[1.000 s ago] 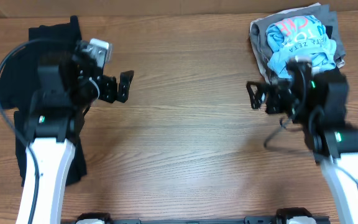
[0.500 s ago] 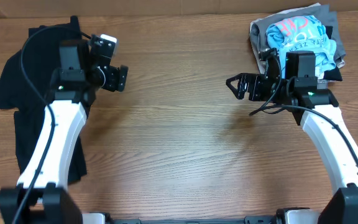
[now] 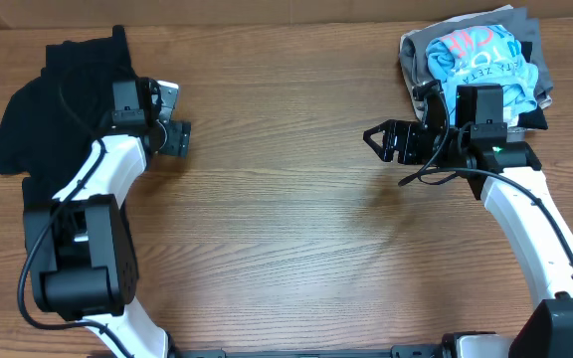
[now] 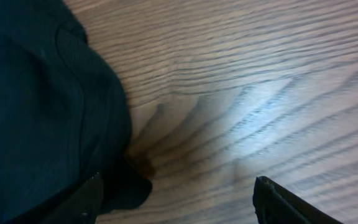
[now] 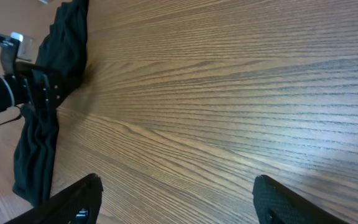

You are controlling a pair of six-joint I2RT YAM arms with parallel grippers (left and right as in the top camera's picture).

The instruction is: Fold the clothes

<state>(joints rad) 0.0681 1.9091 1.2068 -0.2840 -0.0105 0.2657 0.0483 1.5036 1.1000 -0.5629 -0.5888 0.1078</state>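
Black garment (image 3: 23, 139): one; clothes pile (image 3: 485, 50): one

Brown wood-grain counter (image 3: 286, 239). A black garment (image 3: 28, 139) lies crumpled along the left edge, bunched toward the far-left corner, with a strip trailing toward the near edge. A pile of clothes (image 3: 471, 55) sits in the far-right corner: light blue tee (image 3: 485, 70) with red print on top, gray garment (image 3: 527, 30) under it, and something dark at the pile's near-right side. The two lots are well apart.
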